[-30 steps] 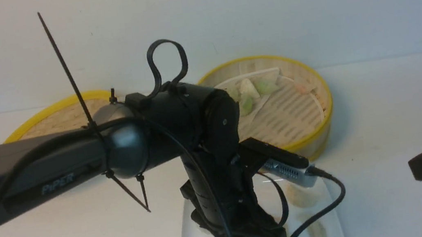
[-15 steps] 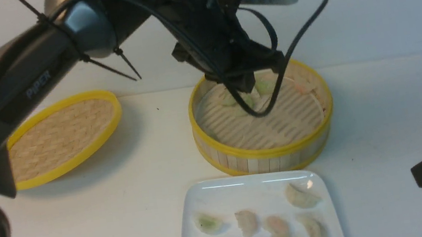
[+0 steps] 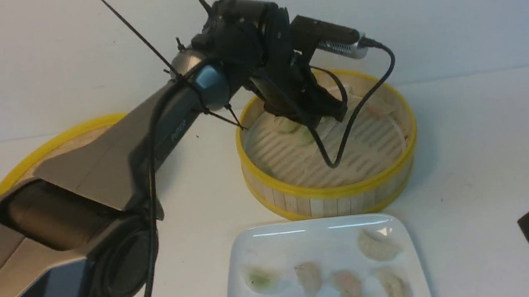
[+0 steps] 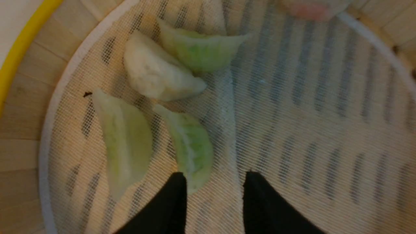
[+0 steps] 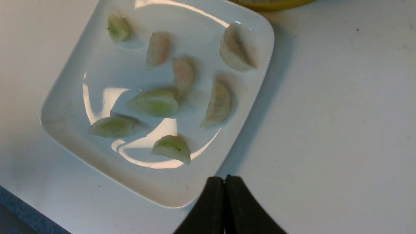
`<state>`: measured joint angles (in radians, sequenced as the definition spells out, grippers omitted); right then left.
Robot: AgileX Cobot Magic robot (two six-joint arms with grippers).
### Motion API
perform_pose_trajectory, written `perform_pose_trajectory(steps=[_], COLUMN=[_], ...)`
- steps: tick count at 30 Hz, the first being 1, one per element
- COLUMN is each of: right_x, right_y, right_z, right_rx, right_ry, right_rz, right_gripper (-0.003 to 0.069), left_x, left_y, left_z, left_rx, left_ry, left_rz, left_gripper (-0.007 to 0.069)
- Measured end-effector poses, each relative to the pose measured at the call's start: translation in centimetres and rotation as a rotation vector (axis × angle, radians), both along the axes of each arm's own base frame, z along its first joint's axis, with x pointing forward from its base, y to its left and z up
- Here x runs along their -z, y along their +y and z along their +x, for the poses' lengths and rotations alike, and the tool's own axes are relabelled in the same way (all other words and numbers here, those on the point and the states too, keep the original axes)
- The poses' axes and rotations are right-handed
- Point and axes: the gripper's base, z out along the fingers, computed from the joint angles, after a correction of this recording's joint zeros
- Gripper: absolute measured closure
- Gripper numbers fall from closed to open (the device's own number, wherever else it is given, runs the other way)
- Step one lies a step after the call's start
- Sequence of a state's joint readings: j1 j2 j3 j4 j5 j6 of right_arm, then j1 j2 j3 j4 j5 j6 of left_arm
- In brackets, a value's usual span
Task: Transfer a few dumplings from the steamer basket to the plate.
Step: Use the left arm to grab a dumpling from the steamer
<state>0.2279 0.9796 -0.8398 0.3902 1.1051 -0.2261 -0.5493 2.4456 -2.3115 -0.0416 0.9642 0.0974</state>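
Now — left gripper (image 4: 215, 177): jaws apart, low in basket (image 3: 333, 193), beside a green dumpling (image 4: 191, 149)
Right gripper (image 5: 224, 178): clenched, empty — right of plate (image 5: 65, 107)
Plate: eight dumplings (image 5: 154, 102)

Left arm's maker's mark: the single legible word, the "PiPER" lettering (image 3: 178, 129), runs in pale, blurred letters along the grey link of the left arm (image 3: 105, 155), just short of the joint that hangs over the steamer basket (image 3: 332, 191). A black cable (image 3: 150, 185) passes beside it. Neither wrist view shows readable writing, labels or numbers.
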Motion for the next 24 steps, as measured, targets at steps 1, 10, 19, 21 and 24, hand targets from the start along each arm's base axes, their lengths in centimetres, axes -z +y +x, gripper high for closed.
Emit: perform_pose_trajectory(steps=[1, 10, 19, 21, 24], right_x=[0.0, 0.1, 0.0, 0.0, 0.0], right_y=[0.0, 0.0, 0.0, 0.0, 0.0], right_z=[0.0, -0.1, -0.1, -0.1, -0.1], right_rx=[-0.003, -0.009, -0.008, -0.008, -0.008], right_ry=[0.003, 0.009, 0.006, 0.006, 0.006], right_rz=[-0.001, -0.005, -0.004, -0.004, -0.004], right_gripper=[0.0673, 0.0673, 0.0673, 0.0673, 0.0673], left_x=[0.4, 2.5, 4.4, 4.5, 4.5], left_y=[0.0, -0.2, 0.0, 0.0, -0.1], left_z=[0.2, 0.9, 1.3, 1.3, 1.3], left_rx=[0.0, 0.002, 0.001, -0.008, -0.016], left_ry=[-0.007, -0.032, -0.027, -0.022, -0.015], left_rz=[0.011, 0.029, 0.084, 0.079, 0.069], left_gripper=[0.0321, 0.0262, 0.026, 0.0275, 0.0376])
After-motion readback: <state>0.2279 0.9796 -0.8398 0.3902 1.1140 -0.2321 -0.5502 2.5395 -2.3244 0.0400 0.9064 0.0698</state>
